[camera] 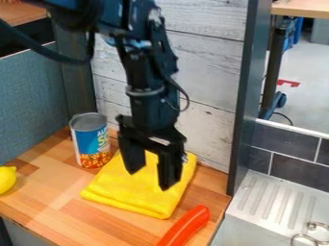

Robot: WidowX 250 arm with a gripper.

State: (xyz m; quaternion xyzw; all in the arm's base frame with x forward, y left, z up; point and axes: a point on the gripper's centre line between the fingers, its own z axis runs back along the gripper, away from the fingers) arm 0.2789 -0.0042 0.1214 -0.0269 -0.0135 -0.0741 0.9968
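Black two-finger gripper [151, 179]: fingers spread apart, tips over the folded bright-yellow cloth [122, 194]; contact unclear. Cloth: flat on the light-wood counter [48, 202], below and between the fingers, extending past them on both sides. Blue-labelled metal can [90, 139]: upright, just beside the cloth's back corner. Glossy red, rounded, elongated object [186, 227]: near its front corner.

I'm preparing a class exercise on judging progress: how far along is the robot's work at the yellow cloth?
Not done yet: the open gripper is at the yellow cloth, which lies folded on the wooden counter. In hand: nothing; its fingers stand apart. Left: any grip on the cloth. Whether the fingertips touch it, I can't tell. The can stands ungripped beside it.
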